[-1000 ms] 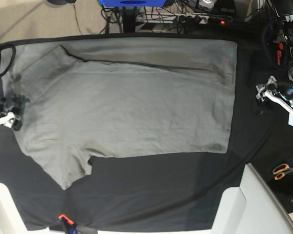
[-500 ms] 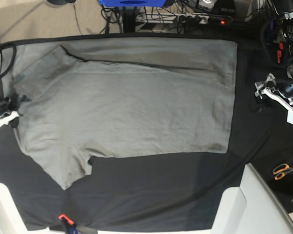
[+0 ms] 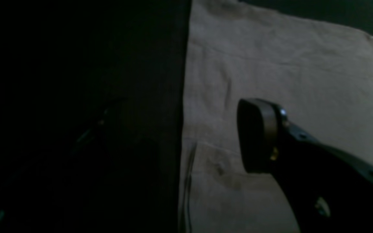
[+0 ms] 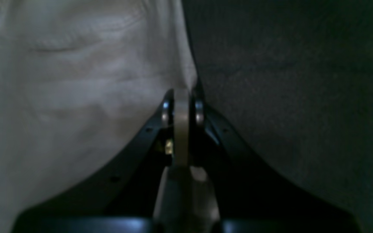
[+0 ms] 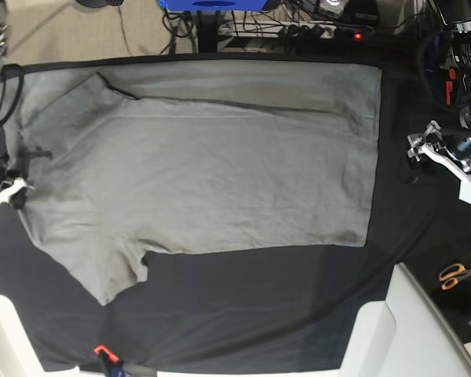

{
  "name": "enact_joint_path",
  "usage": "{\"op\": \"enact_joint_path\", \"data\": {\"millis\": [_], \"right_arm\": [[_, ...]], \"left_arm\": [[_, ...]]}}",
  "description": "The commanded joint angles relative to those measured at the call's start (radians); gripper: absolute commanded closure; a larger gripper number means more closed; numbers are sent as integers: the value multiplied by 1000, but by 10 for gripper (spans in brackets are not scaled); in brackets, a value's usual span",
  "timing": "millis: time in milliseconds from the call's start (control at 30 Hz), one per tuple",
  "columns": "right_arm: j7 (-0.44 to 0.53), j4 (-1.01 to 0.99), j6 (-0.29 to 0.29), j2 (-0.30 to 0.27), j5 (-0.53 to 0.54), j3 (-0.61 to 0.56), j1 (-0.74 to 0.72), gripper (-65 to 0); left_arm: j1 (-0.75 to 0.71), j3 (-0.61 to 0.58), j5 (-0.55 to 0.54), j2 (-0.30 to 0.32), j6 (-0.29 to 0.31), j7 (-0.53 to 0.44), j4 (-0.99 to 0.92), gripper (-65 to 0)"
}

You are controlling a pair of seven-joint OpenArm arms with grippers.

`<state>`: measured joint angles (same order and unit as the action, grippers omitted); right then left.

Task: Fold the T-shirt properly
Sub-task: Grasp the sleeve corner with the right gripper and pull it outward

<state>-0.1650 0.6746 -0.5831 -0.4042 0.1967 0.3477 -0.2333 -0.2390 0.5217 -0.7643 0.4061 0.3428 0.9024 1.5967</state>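
The right gripper [image 4: 181, 97] is pressed tight together, and a thin bit of the T-shirt's [image 5: 212, 165] edge is pinched between its fingers [image 4: 165, 108] — this is seen best in the right wrist view. In the base view this gripper [image 5: 16, 192] is found at the left side of the shirt, near the collar end.

The left gripper [image 5: 424, 149] is held well apart from the shirt, over the black table cloth [image 5: 259, 306] on the right side. Only one finger [image 3: 256, 136] is seen in its wrist view, so its jaws are taken to be spread — nothing is held.

The grey shirt is laid flat across the cloth, with one long side folded over at the far edge. A pair of orange-handled scissors [image 5: 455, 275] is seen at the right.
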Motion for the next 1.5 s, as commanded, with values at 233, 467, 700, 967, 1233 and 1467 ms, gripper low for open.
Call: {"op": "enact_joint_path", "data": {"millis": [233,467,700,967,1233,1467], "right_arm": [[-232,323,-5,46,8,87,91,0],[-379,551,-8,104,8,143,206,0],[-451,709,-10,155,8,196,306,0],[-465,767,-10,192,8,196,378,0],[-465,767,-10,205,8,198,414,-6],[-552,911,-7,224,8,218,415,-171]], "left_arm": [[8,7,-14,21,2,-16,15,-474],[8,7,-14,21,2,-16,15,-474],[8,7,-14,21,2,-16,14,-474],[8,7,-14,21,2,-16,14,-474],[7,7,-14,21,2,-16,14,-474],[7,7,-14,21,2,-16,14,-474]]}}
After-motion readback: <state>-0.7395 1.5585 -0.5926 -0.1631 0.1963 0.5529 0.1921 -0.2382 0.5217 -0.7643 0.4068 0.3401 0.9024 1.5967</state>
